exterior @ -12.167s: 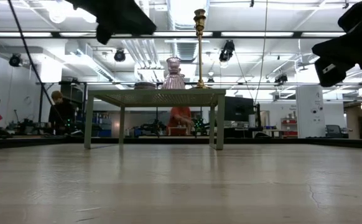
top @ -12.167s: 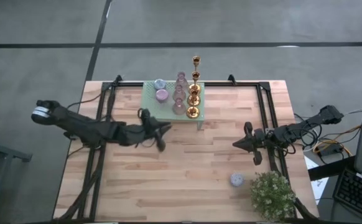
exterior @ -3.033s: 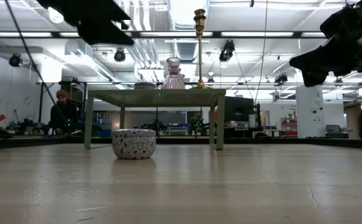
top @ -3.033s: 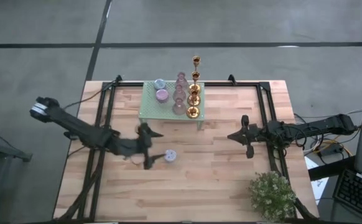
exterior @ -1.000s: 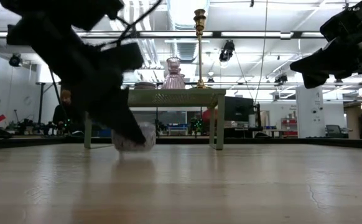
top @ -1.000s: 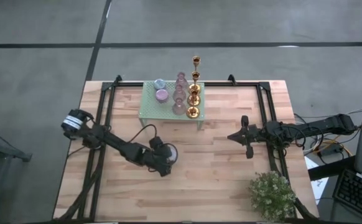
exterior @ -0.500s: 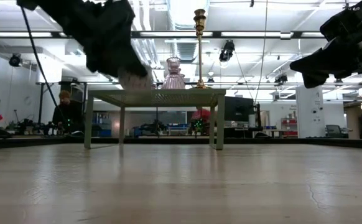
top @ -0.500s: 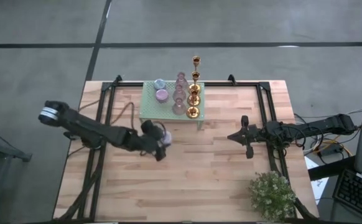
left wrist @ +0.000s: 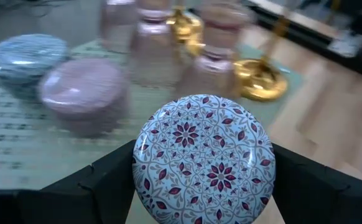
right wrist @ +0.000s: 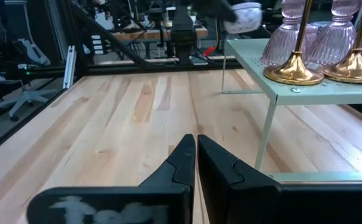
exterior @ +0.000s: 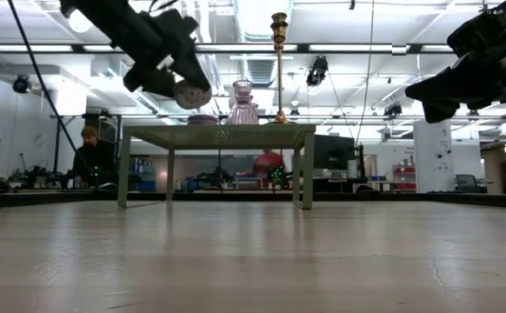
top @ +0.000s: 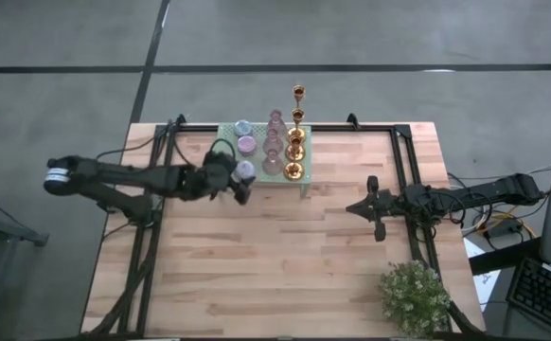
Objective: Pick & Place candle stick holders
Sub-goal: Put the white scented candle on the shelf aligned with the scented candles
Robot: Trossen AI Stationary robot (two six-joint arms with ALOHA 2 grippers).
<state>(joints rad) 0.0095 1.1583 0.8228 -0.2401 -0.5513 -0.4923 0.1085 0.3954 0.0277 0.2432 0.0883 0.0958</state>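
My left gripper is shut on a squat round candle stick holder with a blue-and-maroon patterned lid, held in the air by the near left corner of the mint-green rack. On the rack stand gold stick holders, pink glass holders, a pale blue round holder and a lilac one. My right gripper hangs shut over the table's right half and touches nothing. My left gripper pinches the round holder's side wall between its two fingers, one finger on each opposite side. The fingers come from the table's left, slanting down. The holder is lifted clear, above the rack's top in the low view, and slightly tilted.
A bushy potted plant stands at the near right corner. The rack's near left part is bare beside the lilac holder. Black frame rails run along both table sides. People show in the room beyond the table.
My left gripper, down at the table's middle a second ago and shut on the round holder, has risen and swung toward the far edge and the rack. The holder has come off the table and now hangs above the rack's top level.
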